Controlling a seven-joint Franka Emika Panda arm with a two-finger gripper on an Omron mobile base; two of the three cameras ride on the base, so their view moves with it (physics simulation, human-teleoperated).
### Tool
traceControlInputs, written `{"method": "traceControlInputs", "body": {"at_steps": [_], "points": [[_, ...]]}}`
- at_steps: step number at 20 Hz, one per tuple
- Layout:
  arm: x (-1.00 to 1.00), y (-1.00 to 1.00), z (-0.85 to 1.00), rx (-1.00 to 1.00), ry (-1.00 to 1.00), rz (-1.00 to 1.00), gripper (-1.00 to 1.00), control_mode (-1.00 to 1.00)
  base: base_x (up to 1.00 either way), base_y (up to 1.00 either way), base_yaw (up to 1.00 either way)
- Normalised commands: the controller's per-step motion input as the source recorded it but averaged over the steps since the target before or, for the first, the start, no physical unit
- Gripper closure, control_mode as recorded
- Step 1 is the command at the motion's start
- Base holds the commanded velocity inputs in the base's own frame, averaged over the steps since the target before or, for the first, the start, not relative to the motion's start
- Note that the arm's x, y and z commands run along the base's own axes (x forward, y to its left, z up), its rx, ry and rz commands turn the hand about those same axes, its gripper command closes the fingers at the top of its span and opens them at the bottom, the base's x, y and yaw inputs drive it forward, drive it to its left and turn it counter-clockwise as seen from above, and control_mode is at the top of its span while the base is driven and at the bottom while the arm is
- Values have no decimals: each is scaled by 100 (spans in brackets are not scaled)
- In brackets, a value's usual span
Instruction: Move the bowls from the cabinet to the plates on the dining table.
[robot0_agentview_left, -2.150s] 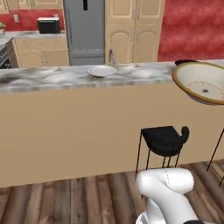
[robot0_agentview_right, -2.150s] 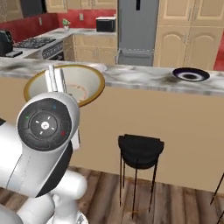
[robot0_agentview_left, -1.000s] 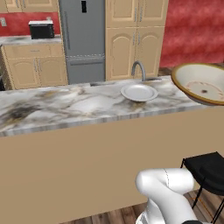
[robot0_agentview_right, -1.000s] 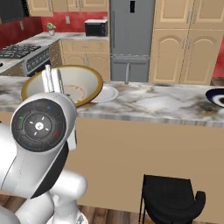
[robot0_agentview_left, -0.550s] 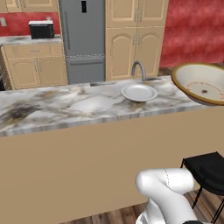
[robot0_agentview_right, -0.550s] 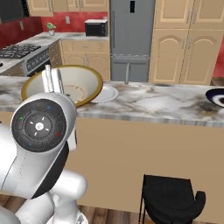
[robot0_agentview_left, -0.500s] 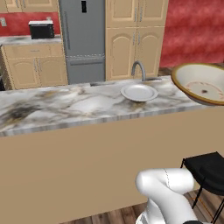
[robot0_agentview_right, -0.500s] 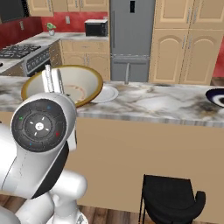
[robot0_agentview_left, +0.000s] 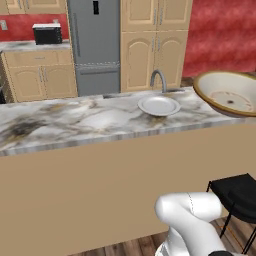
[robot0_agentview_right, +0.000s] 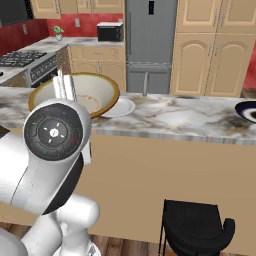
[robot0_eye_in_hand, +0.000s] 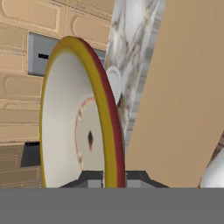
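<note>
Overhead, above the near edge of the dining table, hung the wide cream bowl, held clear of the white plate beside it. Pinching its tan rim, the gripper had both jaws pressed tight.

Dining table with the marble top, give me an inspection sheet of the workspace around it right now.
Surface: veined marble dining table, long, plain beige side panels.
Job's things: wide cream bowl with tan rim held up at table height; flat white plate beside it on the table; dark navy plate at the far end.
Clutter: nothing seen.
Grippers: gripper shut on the cream bowl's rim.
Cables: nothing seen.
Surroundings: black low-backed stool, grey refrigerator, tall beige arched-panel cabinets, black microwave, red wall.
</note>
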Motion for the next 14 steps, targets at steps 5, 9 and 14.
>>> {"method": "traceControlInputs", "body": {"at_steps": [5,9,14], "points": [[87,-7,0,0,11,0,100,-100,0,0,0],[88,0,0,0,14,0,100,-100,0,0,0],[76,1,0,0,10,2,100,-100,0,0,0]]}}
